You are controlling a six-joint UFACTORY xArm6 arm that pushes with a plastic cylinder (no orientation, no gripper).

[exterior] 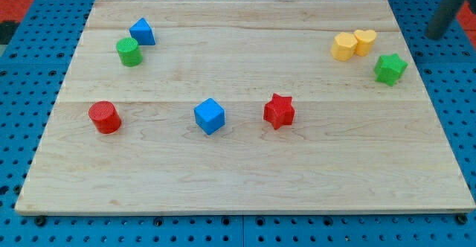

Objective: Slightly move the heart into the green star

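A yellow heart (365, 41) sits near the board's upper right, touching a yellow hexagon-like block (344, 47) on its left. The green star (390, 68) lies just below and right of the heart, a small gap apart. My tip (436, 34) shows at the view's upper right edge, off the board's right side, right of the heart and above the green star, touching no block.
A red star (279, 111) and a blue cube (210, 116) sit mid-board. A red cylinder (105, 117) is at the left. A green cylinder (129, 52) and a blue triangular block (142, 31) are at the upper left. The wooden board (245, 180) lies on blue pegboard.
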